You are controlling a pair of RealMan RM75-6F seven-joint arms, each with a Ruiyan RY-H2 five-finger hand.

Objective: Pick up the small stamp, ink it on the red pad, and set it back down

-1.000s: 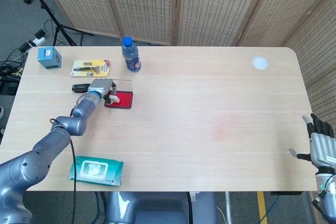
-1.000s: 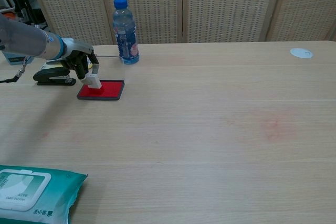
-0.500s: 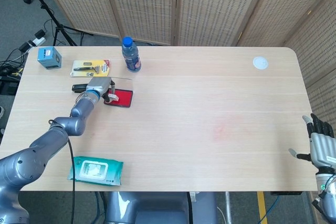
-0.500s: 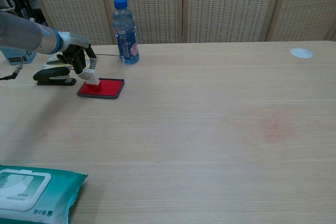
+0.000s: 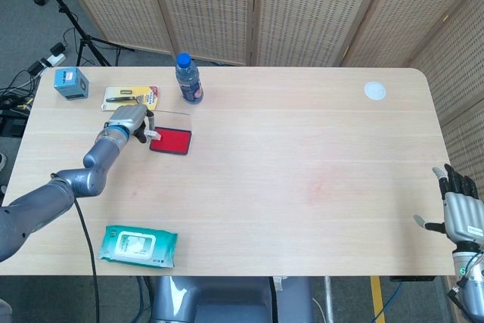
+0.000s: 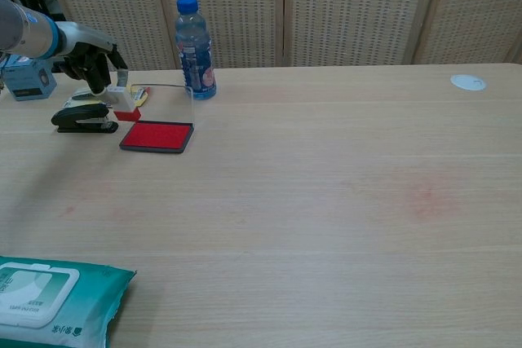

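Note:
My left hand (image 5: 128, 122) (image 6: 92, 67) holds the small white stamp (image 6: 125, 105) (image 5: 155, 135) pinched in its fingers, lifted above the table just left of the red ink pad (image 6: 157, 136) (image 5: 171, 142). The stamp's underside shows red. The pad lies flat on the table with its clear lid (image 6: 170, 99) standing open behind it. My right hand (image 5: 458, 209) hangs off the table's right edge, fingers spread and holding nothing; the chest view does not show it.
A black stapler (image 6: 83, 119) lies left of the pad, under my left hand. A blue-capped water bottle (image 6: 194, 39) stands behind the pad. A yellow card (image 5: 130, 96), a blue box (image 5: 70, 82), a wet-wipes pack (image 5: 138, 246) and a white disc (image 5: 374, 91) also sit on the table.
My left hand has lifted the stamp off the red pad and drawn it up and to the left. The right hand has stayed put.

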